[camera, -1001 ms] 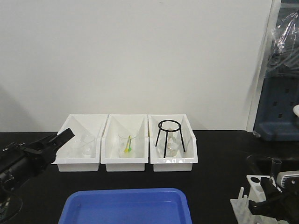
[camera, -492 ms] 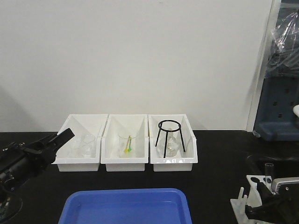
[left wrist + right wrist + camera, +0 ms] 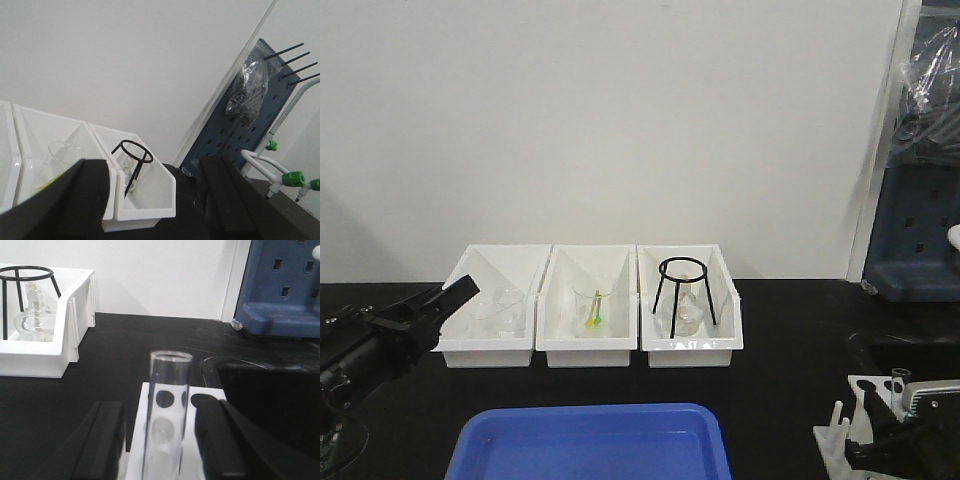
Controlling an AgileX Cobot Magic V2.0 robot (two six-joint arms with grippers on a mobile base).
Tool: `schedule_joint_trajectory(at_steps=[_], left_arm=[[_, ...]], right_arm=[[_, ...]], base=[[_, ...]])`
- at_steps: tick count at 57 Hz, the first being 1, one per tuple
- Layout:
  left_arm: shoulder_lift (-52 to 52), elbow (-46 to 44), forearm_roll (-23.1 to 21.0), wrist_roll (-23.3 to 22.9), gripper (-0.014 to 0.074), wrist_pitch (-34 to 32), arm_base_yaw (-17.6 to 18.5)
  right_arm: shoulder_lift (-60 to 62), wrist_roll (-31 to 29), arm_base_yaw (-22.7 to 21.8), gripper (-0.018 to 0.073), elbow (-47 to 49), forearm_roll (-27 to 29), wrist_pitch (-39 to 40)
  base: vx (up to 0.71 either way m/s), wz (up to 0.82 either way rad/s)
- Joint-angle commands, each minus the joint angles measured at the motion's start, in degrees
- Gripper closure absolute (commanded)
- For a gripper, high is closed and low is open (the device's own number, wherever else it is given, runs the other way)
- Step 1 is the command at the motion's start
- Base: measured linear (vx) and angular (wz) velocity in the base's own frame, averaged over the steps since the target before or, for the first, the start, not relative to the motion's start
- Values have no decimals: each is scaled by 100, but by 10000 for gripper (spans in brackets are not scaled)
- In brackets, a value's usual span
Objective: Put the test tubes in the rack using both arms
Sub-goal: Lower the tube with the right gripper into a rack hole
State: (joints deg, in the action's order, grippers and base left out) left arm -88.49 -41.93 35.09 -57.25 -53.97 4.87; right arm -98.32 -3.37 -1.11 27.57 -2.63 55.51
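A clear test tube (image 3: 170, 390) stands upright in the white rack (image 3: 135, 455), with only its rim (image 3: 900, 376) showing above the gripper in the front view. My right gripper (image 3: 160, 440) is open, its fingers (image 3: 105, 440) on either side of the tube with gaps showing. The rack (image 3: 842, 440) sits at the table's front right, with the right gripper (image 3: 890, 440) low beside it. At the left, my left gripper (image 3: 455, 295) hovers open and empty near the left bin. Its dark fingers (image 3: 55, 200) frame the bins in the left wrist view (image 3: 155, 210).
Three white open-front bins (image 3: 590, 345) line the back. They hold a beaker (image 3: 502, 310), a beaker with a yellow-green stick (image 3: 592, 308), and a black tripod (image 3: 683, 290) over a flask. A blue tray (image 3: 590, 440) lies front centre. A sink (image 3: 270, 400) and a blue pegboard (image 3: 920, 230) are at the right.
The test tube has dropped lower into the rack, and my right gripper has sunk with it. The left arm has not moved.
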Motion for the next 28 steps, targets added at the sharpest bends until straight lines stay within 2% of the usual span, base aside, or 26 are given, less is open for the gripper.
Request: schedule_joint_trajectory(at_steps=[1,16,17,25,28], left_arm=[[195,-193,-227,36,96,-367,-2],[195,-193,-227,36,96,-351,-2],[195,-193,-227,36,96,-351,-2],[195,-193,-227,76,96,-351,-2],[208,-193,-227,382,96,-377,-2]], right_arm=[[186,-30,-14,109,125,-28,457],[488,-23,-14,109,125,-28,412],[1502,-31,-14,109,308,-28,-849],[2756,-223,-14,109,957,-28,-3137],[3247,-223,-14,109,1304,-28,-3950]], base=[[0,0],[0,0],[0,0],[0,0],[0,0]])
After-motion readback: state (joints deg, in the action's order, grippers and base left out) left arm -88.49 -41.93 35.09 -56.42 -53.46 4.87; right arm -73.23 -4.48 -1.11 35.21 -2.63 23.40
